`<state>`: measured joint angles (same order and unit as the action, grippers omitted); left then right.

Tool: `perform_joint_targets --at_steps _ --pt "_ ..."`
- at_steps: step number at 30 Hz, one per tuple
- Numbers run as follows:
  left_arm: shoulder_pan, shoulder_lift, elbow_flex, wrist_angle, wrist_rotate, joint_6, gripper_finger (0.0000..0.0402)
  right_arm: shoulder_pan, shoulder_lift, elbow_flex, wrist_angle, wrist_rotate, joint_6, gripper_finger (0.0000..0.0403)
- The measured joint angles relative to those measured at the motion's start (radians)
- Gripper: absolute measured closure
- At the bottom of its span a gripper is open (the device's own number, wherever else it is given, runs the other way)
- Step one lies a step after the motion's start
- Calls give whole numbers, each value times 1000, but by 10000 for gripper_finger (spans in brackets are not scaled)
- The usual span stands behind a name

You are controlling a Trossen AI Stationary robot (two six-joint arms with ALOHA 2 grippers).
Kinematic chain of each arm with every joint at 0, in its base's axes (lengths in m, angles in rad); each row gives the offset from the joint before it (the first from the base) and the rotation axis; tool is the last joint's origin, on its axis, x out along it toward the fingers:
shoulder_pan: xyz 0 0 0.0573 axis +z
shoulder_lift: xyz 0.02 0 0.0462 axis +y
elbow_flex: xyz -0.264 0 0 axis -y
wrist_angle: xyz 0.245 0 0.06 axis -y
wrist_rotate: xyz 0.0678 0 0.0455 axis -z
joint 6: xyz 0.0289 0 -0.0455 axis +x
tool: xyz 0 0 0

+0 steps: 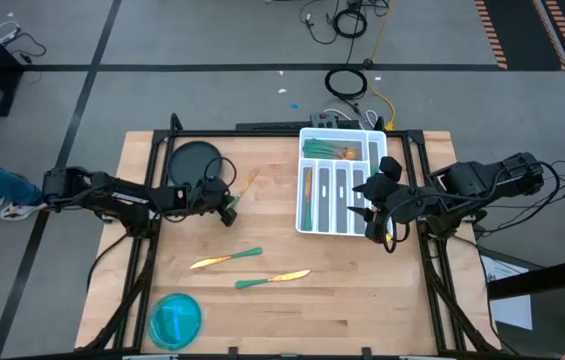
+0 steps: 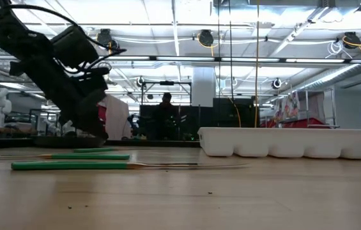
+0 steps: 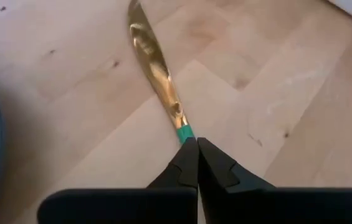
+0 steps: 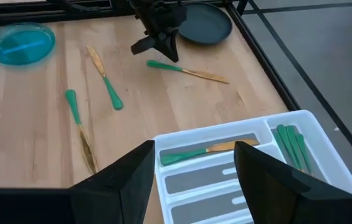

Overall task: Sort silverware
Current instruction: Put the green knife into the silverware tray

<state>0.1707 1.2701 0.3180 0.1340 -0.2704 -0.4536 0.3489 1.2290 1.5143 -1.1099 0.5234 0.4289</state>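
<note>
We see the left gripper (image 3: 197, 144) down at the table near the black plate (image 1: 193, 160), its fingers pressed together on the teal handle of a gold-bladed knife (image 3: 156, 68). The knife lies flat on the wood, blade pointing away from the fingers, between the plate and the white tray (image 1: 307, 222).

The right gripper (image 4: 194, 163) hangs over the near edge of the tray with its fingers partly open and nothing between them. In the tray, one long slot holds a knife (image 4: 200, 150), and the end compartment holds a bundle of teal-handled pieces (image 4: 293, 144). Whether those are forks or spoons we cannot tell from the right wrist view.

Two more pieces of silverware (image 1: 252, 268) lie loose on the open table in front of the tray, well apart from both grippers. A blue bowl (image 1: 175, 318) sits near the front edge. At table height, the left arm (image 2: 52, 64) leans down behind the loose pieces.
</note>
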Motion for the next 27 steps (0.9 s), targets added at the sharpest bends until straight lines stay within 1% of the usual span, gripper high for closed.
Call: perform_joint_targets --at_steps 2,5,8,10,12,15,17,19,21,24,27 --pt "-18 1 13 -11 -20 -42 401 0 1 -1 -12 18 -6 190" --pt "-59 -22 72 -69 -86 -120 401 -22 23 -18 -13 98 -72 190" --pt "-86 -59 157 -224 -167 -169 401 -87 72 -41 -7 127 -155 190" --pt "-89 -88 231 -345 -176 -169 400 -155 114 -44 63 107 -242 190" --pt "-89 -124 306 -478 -180 -169 394 -237 154 -43 198 18 -373 190" --pt "-94 -189 416 -661 -201 -157 391 -359 233 -43 416 -213 -544 190" --pt "-104 -245 471 -742 -229 -151 391 -446 288 -43 543 -364 -595 190" --pt "-113 -307 495 -800 -237 -159 390 -535 345 -43 661 -477 -570 190" --pt "-124 -372 497 -827 -236 -199 389 -615 406 -42 766 -559 -491 190" --pt "-145 -475 485 -839 -235 -277 389 -700 516 -29 870 -599 -360 190" --pt "-154 -546 476 -837 -235 -352 388 -735 642 42 862 -604 -287 190"
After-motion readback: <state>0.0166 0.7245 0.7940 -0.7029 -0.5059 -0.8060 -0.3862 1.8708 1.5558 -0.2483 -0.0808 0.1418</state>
